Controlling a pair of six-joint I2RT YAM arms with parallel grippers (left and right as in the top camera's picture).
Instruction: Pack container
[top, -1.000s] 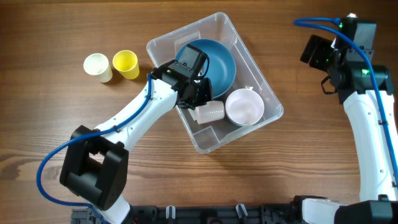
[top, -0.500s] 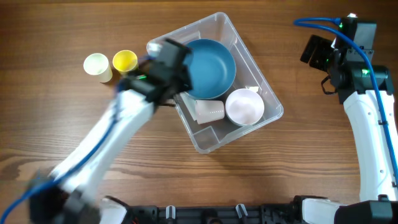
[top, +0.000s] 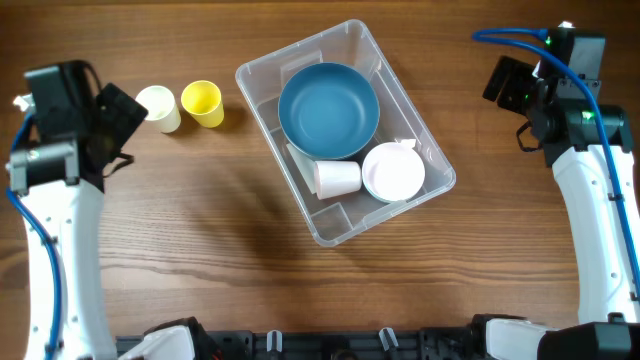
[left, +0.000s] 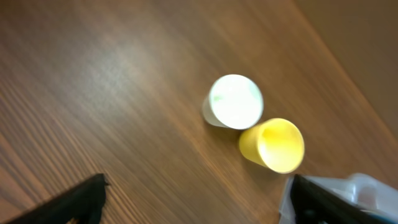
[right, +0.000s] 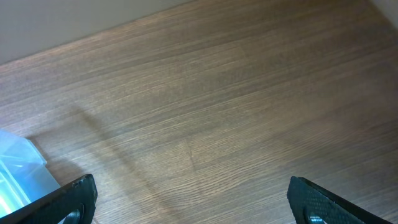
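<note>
The container (top: 432, 150), a clear plastic bin, sits slantwise at the table's middle. In it are a blue bowl (top: 328, 108), a white bowl (top: 393, 172) and a white cup (top: 338, 178) lying on its side. My left gripper (top: 115, 118) hangs at the far left, open and holding nothing, just left of a white cup (top: 157, 107) and a yellow cup (top: 203, 102). The left wrist view shows both the white cup (left: 233, 101) and the yellow cup (left: 275, 144) upright ahead of the left gripper (left: 199, 208). My right gripper (top: 505, 85) is open and holding nothing at the far right, away from the bin.
A corner of the container (left: 370, 186) shows at the lower right of the left wrist view. In the right wrist view the right gripper (right: 196, 202) hangs over bare wood, with a corner of the container (right: 18, 171) at the left edge.
My left arm has pulled out of the container and swung far left beside the two cups. Its gripper has opened, and the white cup now lies in the bin. The right arm has not moved.
</note>
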